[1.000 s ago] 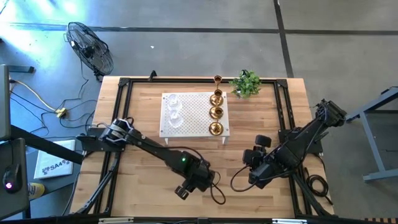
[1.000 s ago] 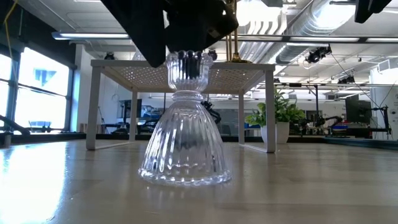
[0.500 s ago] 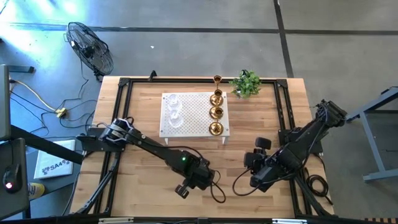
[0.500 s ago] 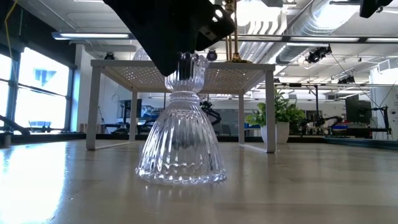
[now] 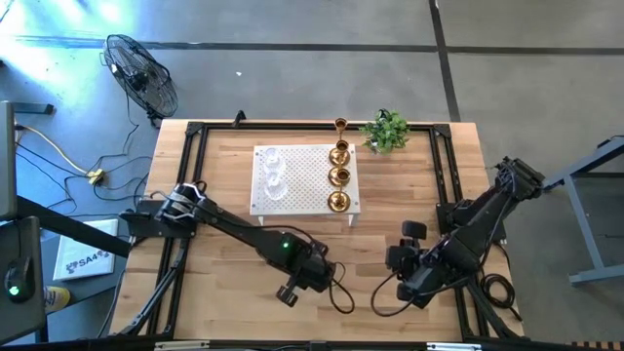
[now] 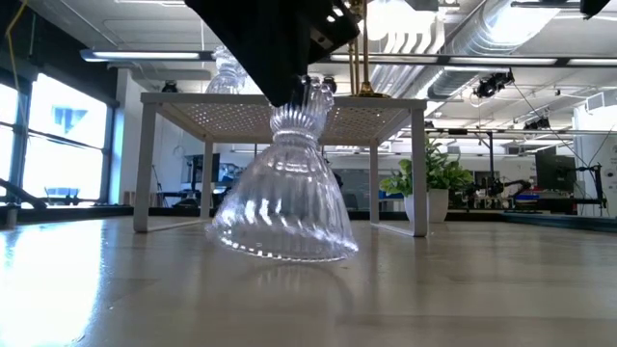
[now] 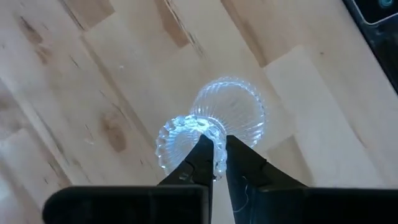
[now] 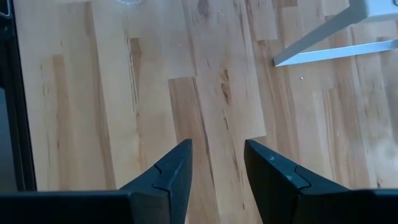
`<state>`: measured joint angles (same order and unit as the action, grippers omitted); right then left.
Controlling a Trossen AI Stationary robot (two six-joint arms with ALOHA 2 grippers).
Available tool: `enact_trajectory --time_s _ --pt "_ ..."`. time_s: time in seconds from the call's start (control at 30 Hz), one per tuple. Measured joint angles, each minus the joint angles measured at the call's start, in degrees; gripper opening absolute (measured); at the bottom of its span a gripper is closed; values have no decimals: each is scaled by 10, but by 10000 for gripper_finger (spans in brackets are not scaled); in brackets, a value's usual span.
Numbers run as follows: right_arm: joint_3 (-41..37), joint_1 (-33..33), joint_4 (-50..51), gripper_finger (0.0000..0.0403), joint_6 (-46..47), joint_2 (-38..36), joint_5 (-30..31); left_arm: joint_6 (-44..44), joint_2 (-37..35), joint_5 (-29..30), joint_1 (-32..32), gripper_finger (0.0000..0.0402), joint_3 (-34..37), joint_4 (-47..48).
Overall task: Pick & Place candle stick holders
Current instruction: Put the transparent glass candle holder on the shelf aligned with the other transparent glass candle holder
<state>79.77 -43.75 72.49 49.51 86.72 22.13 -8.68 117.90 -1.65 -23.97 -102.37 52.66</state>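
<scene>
A clear ribbed glass candle stick holder [image 6: 284,207] hangs tilted under my left gripper [image 5: 291,290], which is shut on its top, near the table's near edge. In the left wrist view the holder [image 7: 231,112] shows from above. My right gripper [image 5: 405,278] is open and empty over bare wood at the near right, as its wrist view [image 8: 217,155] shows. Two more glass holders [image 5: 274,171] and three gold holders [image 5: 339,176] stand on the white perforated platform [image 5: 304,200]. My left gripper pinches the scalloped rim of the holder's cup [image 7: 217,163], one finger inside the cup and one outside. The fingers come from above, pointing down. The holder hangs tilted below them, the flared base [image 6: 289,236] raised on one side; whether its low edge touches the table I cannot tell.
A small green plant [image 5: 385,130] stands at the far right of the table. The platform stands on thin white legs [image 6: 416,164] at the table's far middle. A black frame [image 5: 195,146] runs along the table's edges. Bare wood lies between the two grippers.
My left gripper has gone a little toward the far edge and shut on the glass holder's rim. The holder stood upright on its base; now it is tipped and its base has come up from the table. My right gripper has drawn back toward the near edge.
</scene>
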Motion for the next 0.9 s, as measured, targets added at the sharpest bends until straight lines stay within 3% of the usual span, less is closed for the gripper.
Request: enact_trajectory --time_s 0.37,0.53,0.9 --pt "0 -10 -3 137 9 0 5 18 -4 49 -17 12 -7 23" --pt "0 -10 -3 137 10 0 5 16 -3 169 -28 10 -71 84" --pt "0 -10 -3 137 6 0 12 62 -3 325 -57 10 -256 302"
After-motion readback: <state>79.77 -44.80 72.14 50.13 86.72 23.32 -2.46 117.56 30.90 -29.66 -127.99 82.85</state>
